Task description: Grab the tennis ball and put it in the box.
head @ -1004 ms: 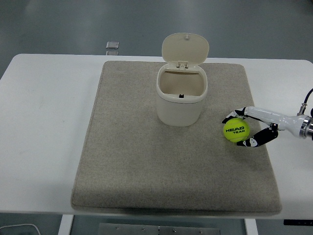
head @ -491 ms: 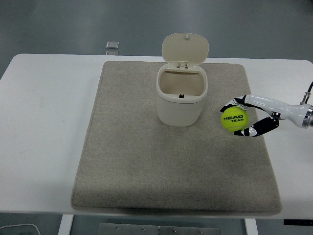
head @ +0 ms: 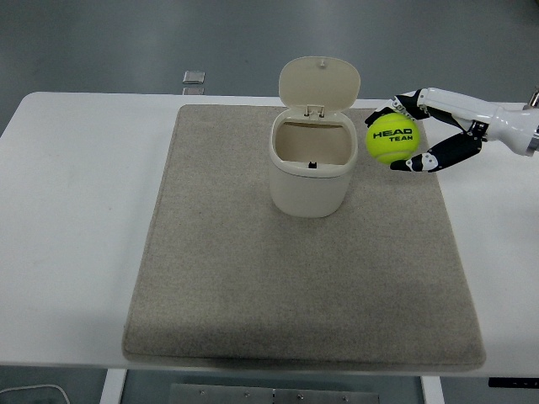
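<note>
The white tabletop [head: 76, 210] carries a grey mat [head: 253, 286] that covers most of its middle. A small square object [head: 194, 78], too small to identify, lies on the floor beyond the tabletop's far edge, left of centre. The left arm does not appear anywhere.

On the far half of the mat stands the box [head: 312, 168], a cream tub with rounded corners. Its hinged lid [head: 319, 82] stands upright at the back, so the mouth is open and the inside looks empty.

Just right of the box, level with its rim and lifted clear of the mat, is the tennis ball [head: 392, 139]. The right hand [head: 421, 135] has it clasped, fingers curled over the top and the thumb pressing from below, with the white forearm running off to the right edge.

The ball appears to sit only in the fingertips, so a jolt on the way across could let it roll out and drop onto the mat. The mouth of the box is not much wider than the ball, so a release off centre might bounce the ball off the rim. The fingers could also knock the upright lid and tip it shut, or nudge the light box along the mat.
</note>
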You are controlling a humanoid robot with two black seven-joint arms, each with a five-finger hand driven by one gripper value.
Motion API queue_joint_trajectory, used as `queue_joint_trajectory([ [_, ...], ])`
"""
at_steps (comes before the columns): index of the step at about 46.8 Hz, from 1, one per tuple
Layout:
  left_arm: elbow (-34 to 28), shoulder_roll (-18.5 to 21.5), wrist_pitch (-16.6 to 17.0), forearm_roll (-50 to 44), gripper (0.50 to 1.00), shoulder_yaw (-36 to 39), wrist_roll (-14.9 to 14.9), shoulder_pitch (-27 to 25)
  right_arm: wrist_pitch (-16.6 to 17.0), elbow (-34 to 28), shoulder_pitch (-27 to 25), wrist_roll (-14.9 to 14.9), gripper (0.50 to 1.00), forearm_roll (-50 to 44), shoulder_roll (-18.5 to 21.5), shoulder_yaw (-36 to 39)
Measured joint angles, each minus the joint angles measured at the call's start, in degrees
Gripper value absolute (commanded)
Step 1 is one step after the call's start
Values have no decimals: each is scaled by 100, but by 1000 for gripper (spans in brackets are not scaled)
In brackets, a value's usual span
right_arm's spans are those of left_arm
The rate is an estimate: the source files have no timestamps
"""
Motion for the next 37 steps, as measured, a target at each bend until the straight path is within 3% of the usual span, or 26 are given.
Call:
queue_joint_trajectory([
  [23, -2, 0, -2, 0, 992, -2, 2, -1, 78, -336, 385, -89, 500, 43, 767, -67],
  [29, 1, 0, -1, 0, 990, -4, 3, 1, 56, -478, 427, -249, 500, 55, 1061, -75],
  [35, -1, 0, 0, 0, 992, -2, 4, -1, 50, -605, 430, -325, 543, 66, 1248, -75],
  [37, -1, 0, 0, 0, 992, -3, 6, -1, 45, -633, 434, -328, 582, 66, 1300, -80],
])
